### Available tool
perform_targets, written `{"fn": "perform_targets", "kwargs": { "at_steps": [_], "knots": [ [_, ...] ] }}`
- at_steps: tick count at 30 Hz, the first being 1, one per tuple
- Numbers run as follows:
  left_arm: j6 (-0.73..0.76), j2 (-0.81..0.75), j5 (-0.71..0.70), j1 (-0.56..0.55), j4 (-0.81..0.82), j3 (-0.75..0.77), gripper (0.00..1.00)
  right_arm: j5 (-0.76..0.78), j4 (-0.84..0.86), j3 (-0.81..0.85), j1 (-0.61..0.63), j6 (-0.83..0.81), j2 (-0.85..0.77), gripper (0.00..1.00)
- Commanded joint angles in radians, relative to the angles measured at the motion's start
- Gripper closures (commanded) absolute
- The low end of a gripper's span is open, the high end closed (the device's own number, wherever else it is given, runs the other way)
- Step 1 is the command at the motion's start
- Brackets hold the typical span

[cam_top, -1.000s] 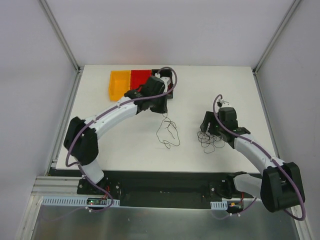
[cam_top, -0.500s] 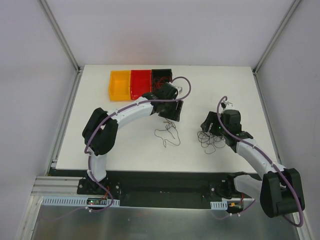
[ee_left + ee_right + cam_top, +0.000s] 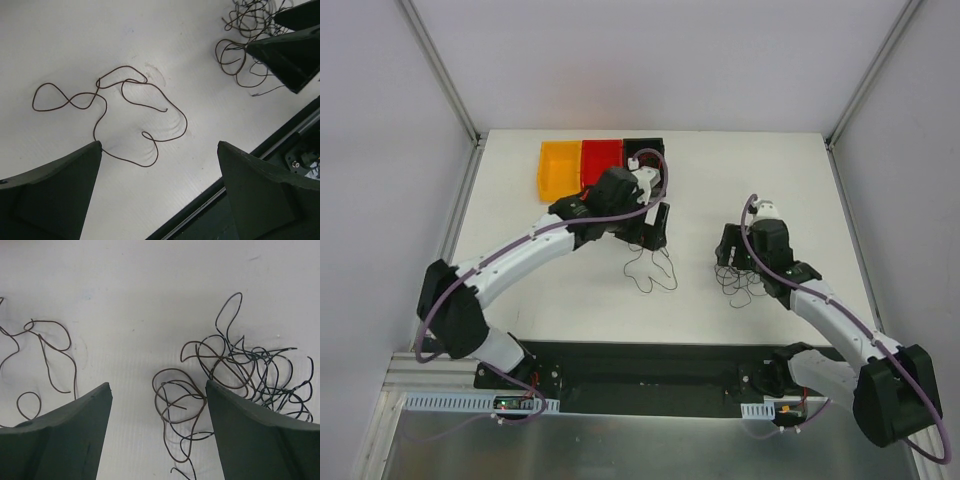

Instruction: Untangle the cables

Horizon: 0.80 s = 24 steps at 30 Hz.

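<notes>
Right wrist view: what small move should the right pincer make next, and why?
Probably lower the open right pincer and close on the brown loop framed between its fingers: that loop sticks out of the tangle, while one wire already lies apart.

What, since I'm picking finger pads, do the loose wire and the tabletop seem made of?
The loose wire: likely thin metal under a dull brown coating; it holds springy curls. The tabletop: white, matte, faintly ribbed, perhaps corrugated plastic sheet.
</notes>
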Motion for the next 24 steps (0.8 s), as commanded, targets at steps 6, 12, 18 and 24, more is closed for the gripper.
{"fn": "perform_targets", "kwargs": {
  "at_steps": [6,12,18,24],
  "knots": [
    [0.008,-0.237,0.072,0.13,-0.002,-0.105,0.09,-0.119,-0.082,0.262,0.138,-0.123,0.191,0.21],
    [-0.072,-0.408,0.08,0.172,0.085,-0.274,0.13,-0.21,-0.035,0.458,0.22,0.021,0.496,0.21],
    [-0.047,-0.63,0.063,0.221,0.063,-0.379,0.01,0.057,-0.198,0.675,0.357,0.187,0.716,0.21],
    [-0.003,-0.718,0.054,0.235,0.004,-0.412,0.01,0.269,-0.307,0.805,0.471,0.199,0.83,0.2]
  ]
}}
